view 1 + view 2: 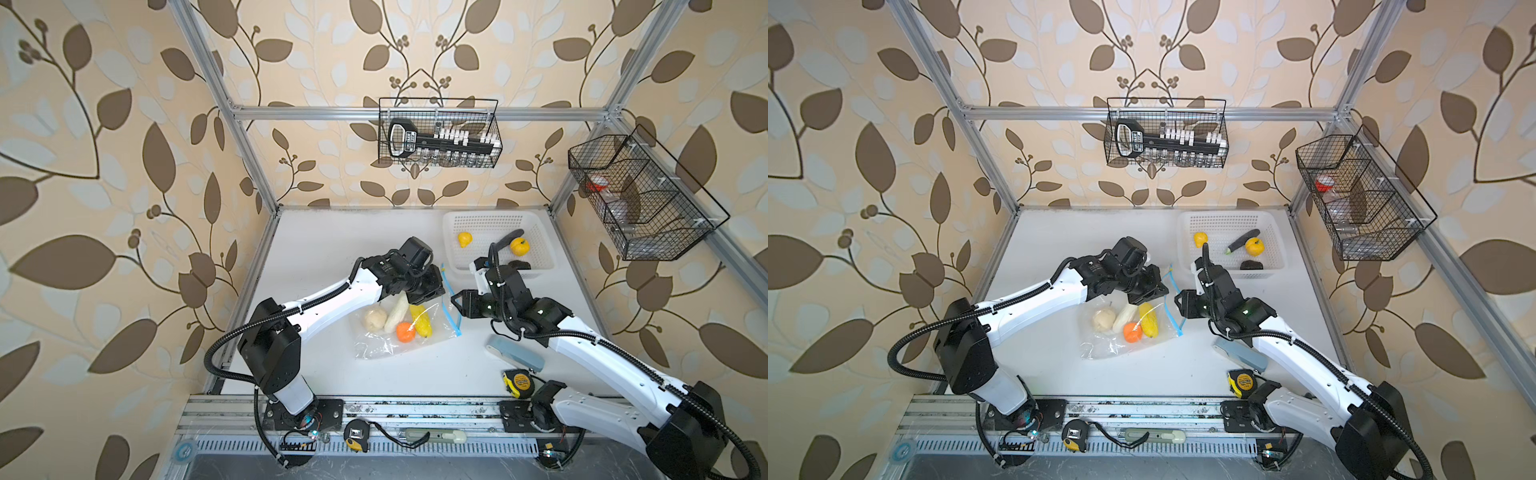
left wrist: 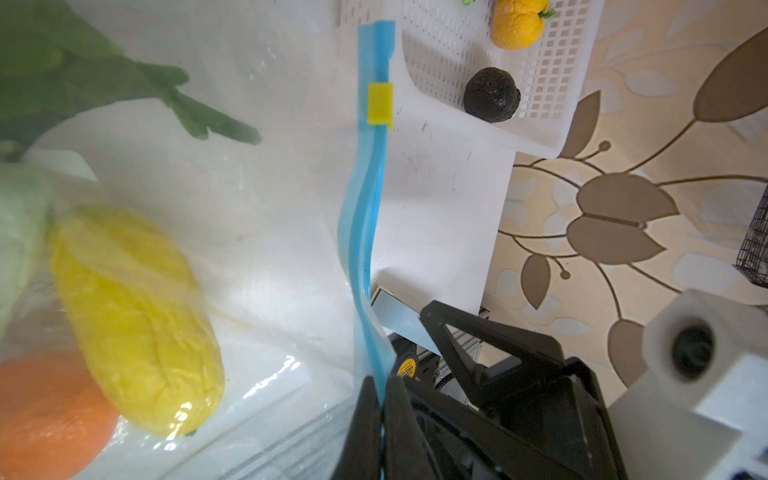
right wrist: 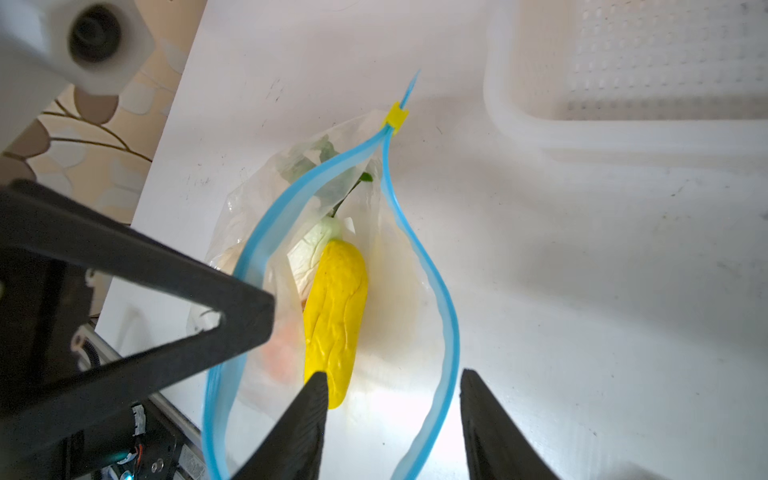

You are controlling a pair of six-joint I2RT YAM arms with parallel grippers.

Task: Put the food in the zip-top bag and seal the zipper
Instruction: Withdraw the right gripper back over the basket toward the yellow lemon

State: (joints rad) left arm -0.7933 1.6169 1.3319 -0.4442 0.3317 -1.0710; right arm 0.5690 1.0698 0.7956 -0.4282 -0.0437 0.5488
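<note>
Blue zipper [image 2: 365,208] pinched in L pincer [image 2: 380,386] — R pincer [image 3: 392,374] half-open, empty.

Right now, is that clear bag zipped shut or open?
Open: the two blue strips of the zipper bow wide apart, meeting only at the yellow slider near one end.

- In both top views the whole table [image 1: 332,257] is seen steeply from high above its front edge, facing the back wall [image 1: 332,166]; almost the same scene is shared.
- From the left wrist, the zipper [image 2: 365,216] is viewed close, along its length.
- From the right wrist, the zip-top bag [image 3: 239,220] is looked into closely through its mouth; the zipper and yellow slider [image 3: 397,116] are shared by both wrist views.
</note>
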